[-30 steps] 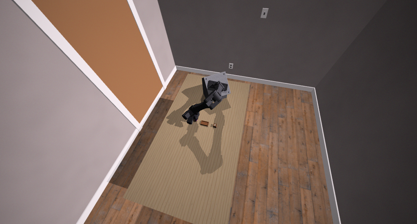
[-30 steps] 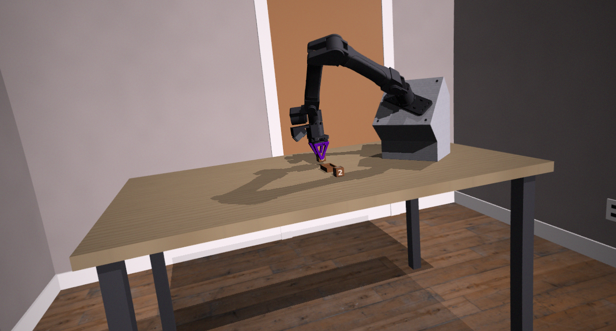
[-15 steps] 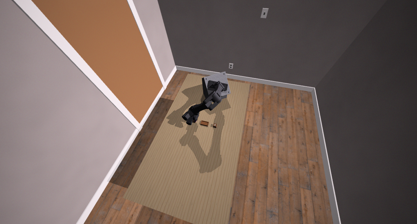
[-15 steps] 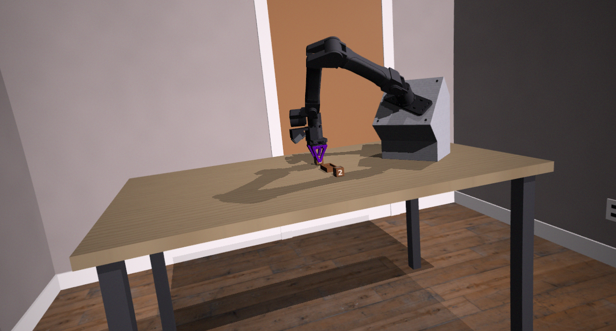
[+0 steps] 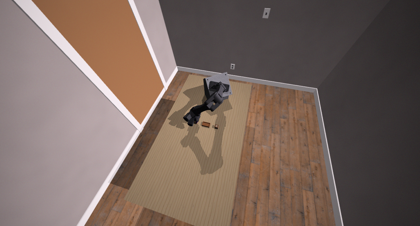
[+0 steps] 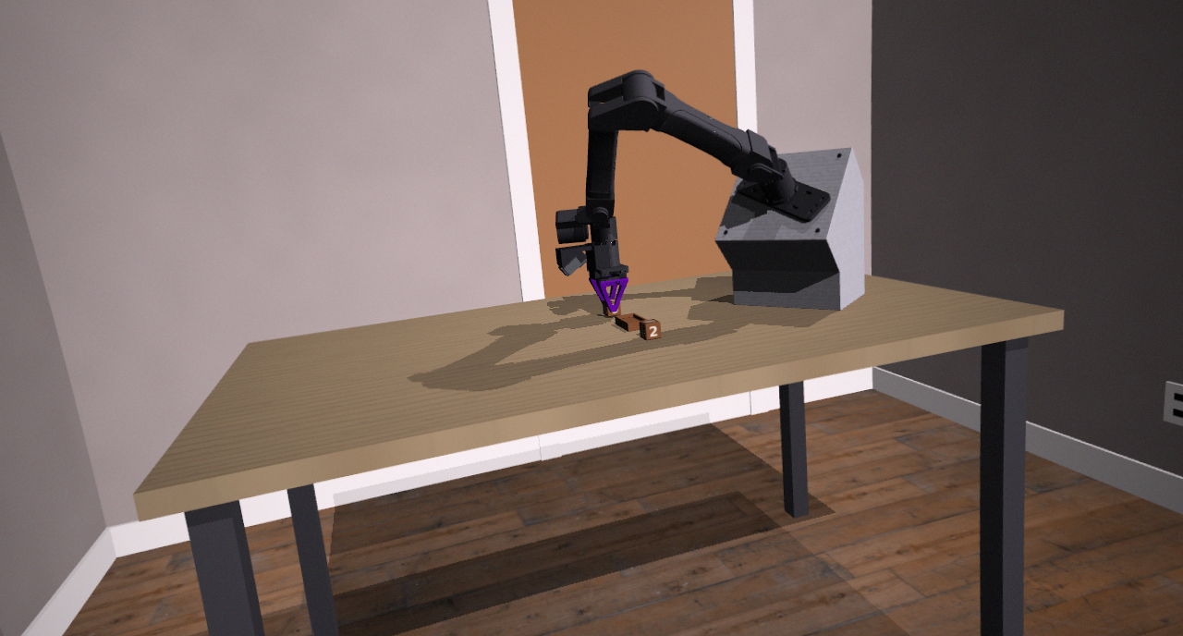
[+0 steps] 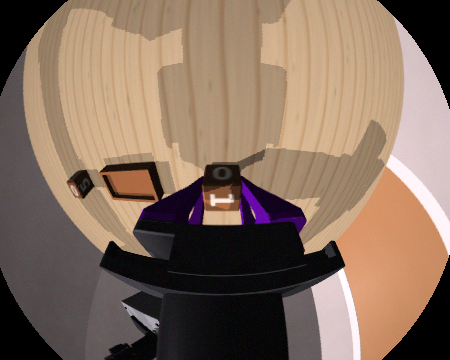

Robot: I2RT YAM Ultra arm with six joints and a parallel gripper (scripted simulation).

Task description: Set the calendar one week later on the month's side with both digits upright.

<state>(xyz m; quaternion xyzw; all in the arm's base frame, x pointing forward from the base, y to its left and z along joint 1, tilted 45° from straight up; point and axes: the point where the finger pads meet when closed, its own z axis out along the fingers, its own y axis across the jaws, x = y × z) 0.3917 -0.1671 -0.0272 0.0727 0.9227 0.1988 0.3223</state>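
My gripper (image 6: 612, 303) has purple fingers and is shut on a brown number cube (image 7: 221, 190), held low, at or just above the table top, a little to the left of the tray in the exterior view. The cube's face towards the wrist camera shows a 1 lying on its side, and its far face shows a 0. The small brown tray (image 6: 628, 322) lies flat and empty on the table; it also shows in the wrist view (image 7: 132, 182) and from above (image 5: 205, 124). A second cube (image 6: 652, 330) (image 7: 80, 184) showing a 2 stands on the table just right of the tray, outside it.
The grey robot base (image 6: 789, 239) stands at the back right of the table. A wall with an orange panel (image 6: 628, 119) runs behind the table's far edge, close to the gripper.
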